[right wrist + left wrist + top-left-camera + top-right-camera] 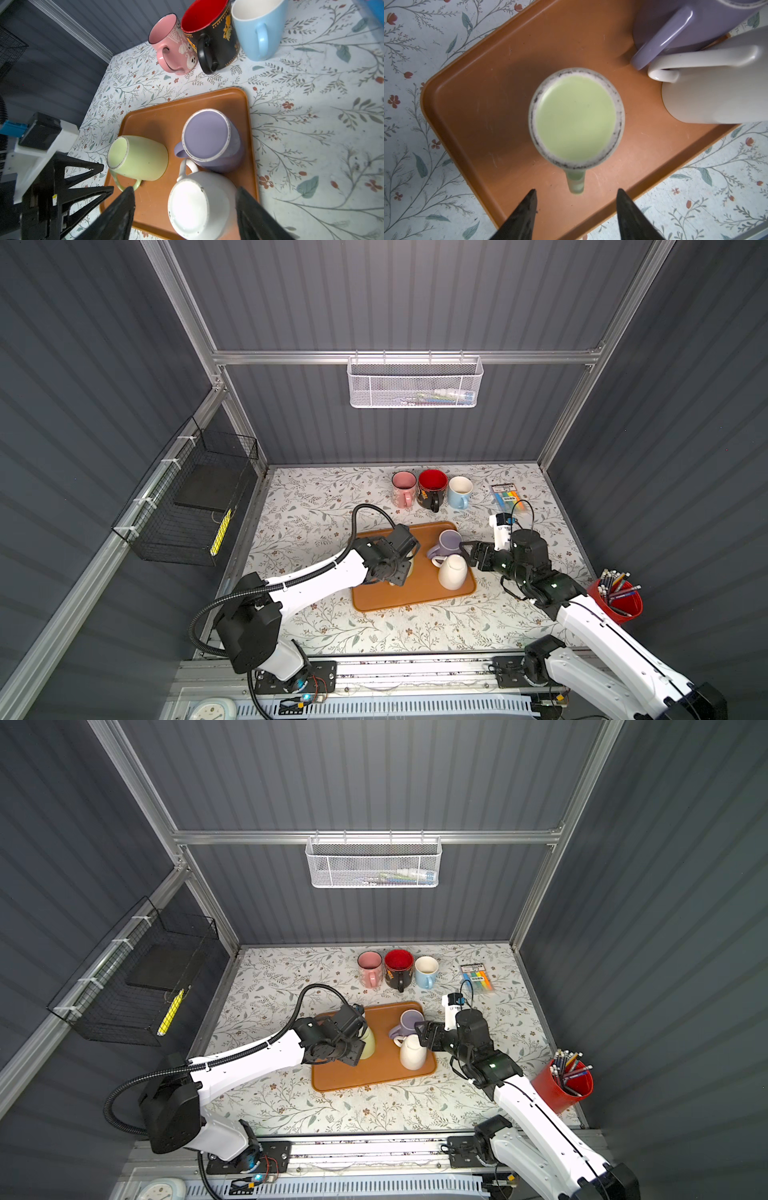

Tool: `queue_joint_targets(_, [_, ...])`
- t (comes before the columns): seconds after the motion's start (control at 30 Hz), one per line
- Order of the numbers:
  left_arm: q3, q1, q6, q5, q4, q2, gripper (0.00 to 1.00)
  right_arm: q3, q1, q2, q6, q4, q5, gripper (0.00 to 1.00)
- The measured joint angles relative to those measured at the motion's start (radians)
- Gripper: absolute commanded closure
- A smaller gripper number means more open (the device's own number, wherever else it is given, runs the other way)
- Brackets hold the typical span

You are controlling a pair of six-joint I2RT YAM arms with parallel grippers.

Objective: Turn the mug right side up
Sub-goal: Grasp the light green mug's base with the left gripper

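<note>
My left arm: bent down over upturned green mug [576,118], frame centre.
My left gripper [576,190]: parted, holding nothing.
My right gripper [185,188]: parted, flanking white mug [199,205].

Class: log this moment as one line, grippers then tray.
left gripper: open, above green mug | right gripper: open, at white mug | tray: both, plus purple mug, upside down

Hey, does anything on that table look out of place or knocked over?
Yes: the green mug, purple mug and white mug on the orange tray all stand upside down, bases up. Nothing looks spilled or broken.
</note>
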Motion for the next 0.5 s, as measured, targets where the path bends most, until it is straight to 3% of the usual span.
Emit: queue_joint_targets(0.5, [0.03, -0.001, -0.015, -0.008, -0.014, 0.089, 0.44, -0.048, -0.038, 0.026, 0.03, 0.08, -0.076, 0.24])
